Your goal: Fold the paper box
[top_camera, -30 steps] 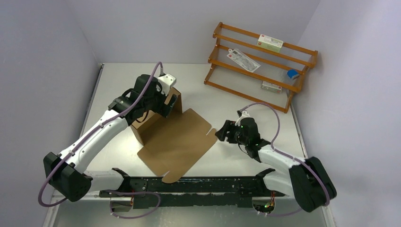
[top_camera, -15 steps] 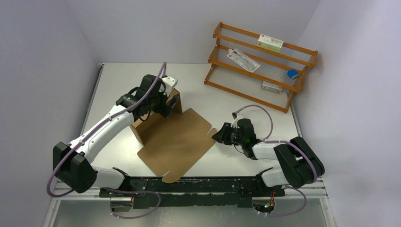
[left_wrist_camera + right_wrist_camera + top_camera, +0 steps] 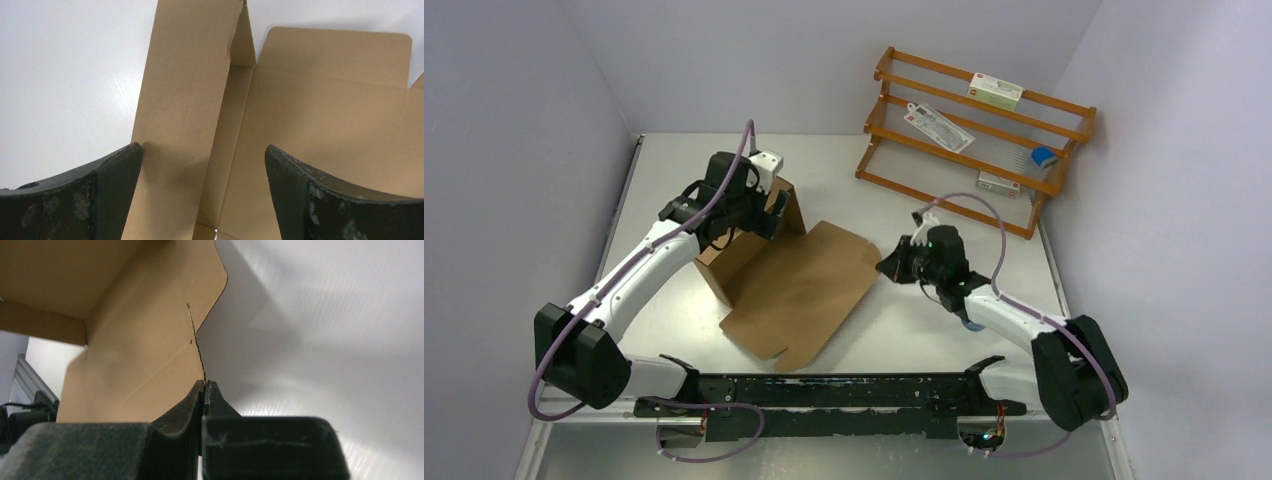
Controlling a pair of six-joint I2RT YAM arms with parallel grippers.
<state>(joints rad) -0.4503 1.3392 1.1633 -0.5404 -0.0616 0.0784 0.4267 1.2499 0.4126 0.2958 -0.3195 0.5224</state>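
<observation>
Top external view: the paper box (image 3: 796, 290) lies partly folded on the desk (image 3: 854, 160) between the two grippers. Its standing side walls are directly under the left gripper (image 3: 769, 213), and its broad open panel stretches from there to the right gripper (image 3: 893, 268), which meets the panel's corner edge. That edge is lifted off the desk at the right gripper's tip.

Left wrist view: the left gripper's fingers (image 3: 105, 185) stand wide apart and hold nothing. Below and between them is the box's inner corner. A tall wall rises just beside the left-hand finger, and the flat floor panel with a round-cornered flap spreads ahead of the right-hand finger. Whether either finger touches cardboard I cannot tell.

Right wrist view: the right gripper's fingers (image 3: 175, 415) are pressed together, pinching the thin cut edge of the box panel, which runs straight ahead from the tips. Brown cardboard fills the space ahead and left of this gripper; bare white desk lies to its right.

Beyond the right gripper, by the back wall, stands a wooden rack (image 3: 944, 205) with small white cartons (image 3: 995, 92) on its rails.
</observation>
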